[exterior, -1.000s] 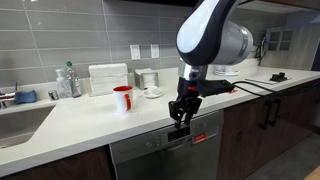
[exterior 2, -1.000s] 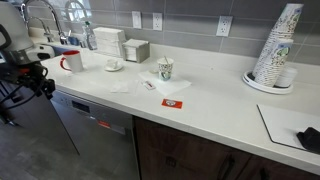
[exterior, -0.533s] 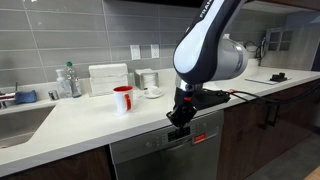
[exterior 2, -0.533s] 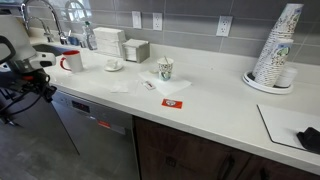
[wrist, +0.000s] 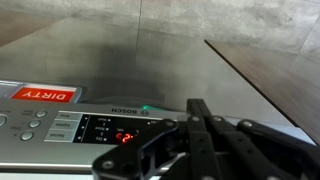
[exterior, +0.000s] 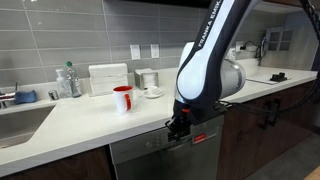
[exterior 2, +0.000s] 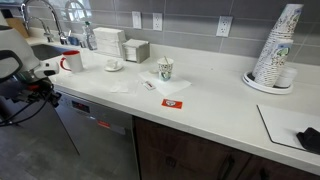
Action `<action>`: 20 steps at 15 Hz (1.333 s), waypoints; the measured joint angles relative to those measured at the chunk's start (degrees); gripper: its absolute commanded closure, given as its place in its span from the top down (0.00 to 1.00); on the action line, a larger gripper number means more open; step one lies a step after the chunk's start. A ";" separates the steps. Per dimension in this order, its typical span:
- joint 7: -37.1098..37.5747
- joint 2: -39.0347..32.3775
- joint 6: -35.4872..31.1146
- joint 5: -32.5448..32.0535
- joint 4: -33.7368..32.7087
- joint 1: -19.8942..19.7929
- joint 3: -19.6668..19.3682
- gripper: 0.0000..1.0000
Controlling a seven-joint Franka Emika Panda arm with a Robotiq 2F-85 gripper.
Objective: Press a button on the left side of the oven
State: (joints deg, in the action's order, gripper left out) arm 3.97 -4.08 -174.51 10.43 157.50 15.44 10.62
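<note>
End effector point(exterior: 178, 129) at dishwasher point(exterior: 150, 160) control strip point(wrist: 60, 126); contact hidden.

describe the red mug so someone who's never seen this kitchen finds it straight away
Find the long white countertop under the grey tiled wall, above the stainless dishwasher. The red mug stands on it in front of a white box. It is the only red cup; the cup on a saucer beside it is white.
</note>
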 measured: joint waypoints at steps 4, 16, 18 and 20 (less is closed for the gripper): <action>4.27 -2.71 -3.62 -6.34 -0.03 1.34 -3.57 0.00; 9.12 -6.17 -7.84 -11.98 -2.98 15.59 -16.69 0.00; 9.28 -7.23 -8.07 -11.98 -4.04 17.48 -18.02 0.00; 9.38 -8.33 -8.21 -11.98 -5.00 19.09 -19.13 0.00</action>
State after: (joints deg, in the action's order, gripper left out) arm 13.35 -12.40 -182.72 -1.54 152.49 34.53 -8.52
